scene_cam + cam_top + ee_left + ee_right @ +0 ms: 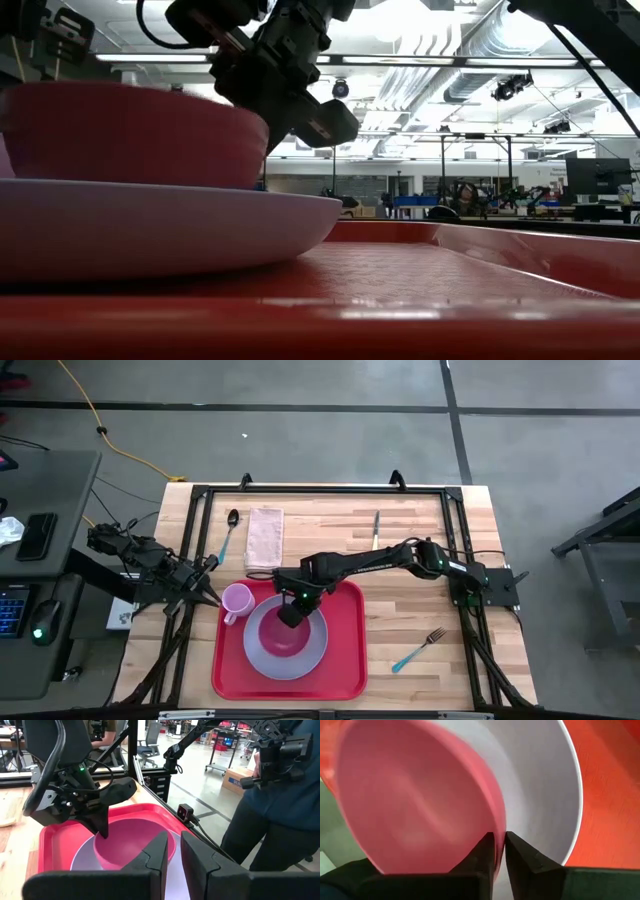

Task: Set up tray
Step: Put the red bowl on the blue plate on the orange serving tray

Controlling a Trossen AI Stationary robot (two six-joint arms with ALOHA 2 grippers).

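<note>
The red tray [345, 672] lies at the table's near middle. A lilac plate [312, 656] rests on it, and a dark pink bowl [283, 634] sits on the plate [150, 225]. A pink mug [237, 600] stands at the tray's far left corner. My right gripper [291, 616] reaches in from the right and is shut on the bowl [135, 845]. My left gripper [212, 597] waits just left of the mug with its fingers [156, 855] close together and holding nothing. My right gripper [500, 840] pinches the bowl's rim [496, 822] on its far side, one finger inside the bowl and one outside over the plate [545, 795]. The fingers [102, 825] come from above, slanting down. In the low view the bowl [130, 135] sits upright on the plate.
Beyond the tray lie a spoon [230, 532], a folded napkin [265, 538] and a knife [376, 530]. A teal-handled fork [418, 649] lies right of the tray. A person [280, 815] stands beyond the table's near side.
</note>
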